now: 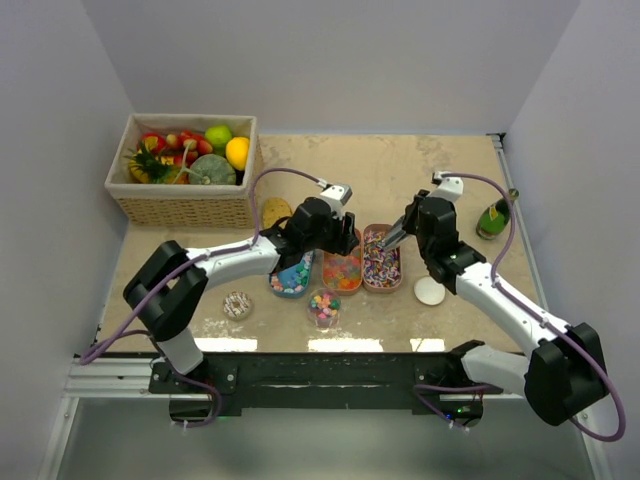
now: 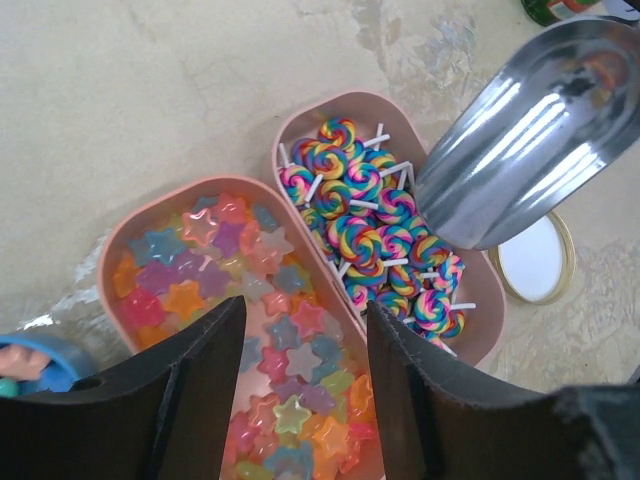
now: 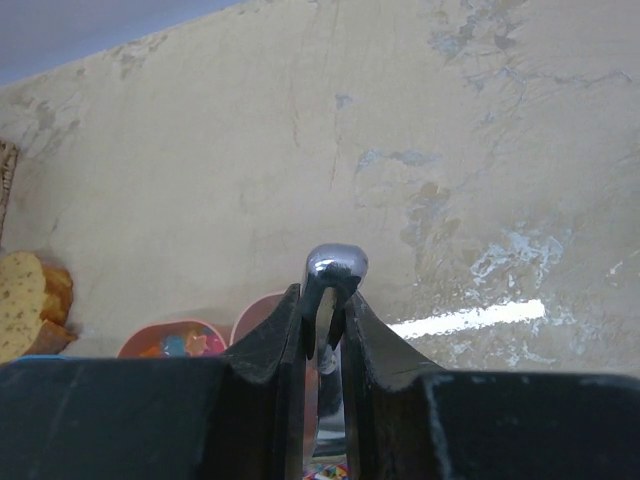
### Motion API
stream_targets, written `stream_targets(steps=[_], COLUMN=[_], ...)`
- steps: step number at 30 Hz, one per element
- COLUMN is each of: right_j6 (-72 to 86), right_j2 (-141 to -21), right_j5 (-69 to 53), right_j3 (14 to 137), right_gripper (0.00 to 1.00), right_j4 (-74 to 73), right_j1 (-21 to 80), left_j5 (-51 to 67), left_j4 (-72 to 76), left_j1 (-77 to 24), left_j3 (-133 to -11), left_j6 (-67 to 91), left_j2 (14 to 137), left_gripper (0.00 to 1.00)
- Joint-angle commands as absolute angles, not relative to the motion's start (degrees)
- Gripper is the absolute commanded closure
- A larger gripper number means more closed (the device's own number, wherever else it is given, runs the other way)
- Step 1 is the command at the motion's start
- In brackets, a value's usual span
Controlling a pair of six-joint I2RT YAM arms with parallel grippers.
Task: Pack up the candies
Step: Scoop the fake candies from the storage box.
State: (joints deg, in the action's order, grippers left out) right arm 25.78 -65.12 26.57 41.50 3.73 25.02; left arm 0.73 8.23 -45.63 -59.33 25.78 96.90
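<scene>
Candies (image 1: 342, 270) lie in three trays below the grippers, one gripper spread and bare, the other clamped on a scoop.

The many-colored star gummies (image 2: 215, 265) fill a pink tray (image 2: 110, 262) directly beneath the left gripper (image 2: 305, 340), whose fingers stand apart with nothing between them. Just to that gripper's right, swirled pieces (image 2: 370, 225) on white sticks fill a second pink tray (image 2: 290, 128) beside the first. The bowl of a metal scoop (image 2: 530, 140) hangs over this tray's far right edge. The right gripper (image 3: 322, 300) is pinched tight on the scoop's handle. Pastel balls (image 1: 291, 277) lie in a blue tray just left of the left gripper. A small jar (image 1: 323, 308) holding candies stands in front of it, toward the bases. A white lid (image 2: 535, 262) lies below the scoop.
</scene>
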Motion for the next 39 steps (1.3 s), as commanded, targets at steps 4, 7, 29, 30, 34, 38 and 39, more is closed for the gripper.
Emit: stream_targets(steps=[4,7,29,30,34,38,39], right_j6=[23.4,22.7,18.7,18.9,19.2,18.4,18.3], right_j2=[-65.1,-65.0,-72.4,-72.4,-71.1,-69.2,-69.2], right_j5=[31.1,30.9,38.9,39.5,40.8,41.4,41.1], right_j3=[44.6,44.3,46.0,46.0,45.5,45.5,45.6], right_gripper=[1.00,1.00,1.00,1.00,1.00,1.00,1.00], right_j4=[2.4,0.9,0.2,0.2,0.3,0.2,0.2], right_j1=[25.2,25.3,32.6,32.7,32.7,32.6,32.6], left_j5=[5.4,6.0,6.0,5.9,5.5,5.2,5.2], left_j4=[11.8,11.5,10.0,9.9,9.5,9.3,9.3], left_j1=[-46.1,-46.2,-47.1,-47.2,-47.1,-47.1,-47.1], left_j3=[-64.0,-64.6,-66.3,-66.3,-66.3,-66.3,-66.3], left_j6=[23.9,23.8,25.6,25.7,25.8,25.8,25.8], left_j2=[101.2,102.9,109.2,109.2,109.3,109.4,109.4], left_gripper=[0.42,0.42,0.48,0.51,0.54,0.55,0.55])
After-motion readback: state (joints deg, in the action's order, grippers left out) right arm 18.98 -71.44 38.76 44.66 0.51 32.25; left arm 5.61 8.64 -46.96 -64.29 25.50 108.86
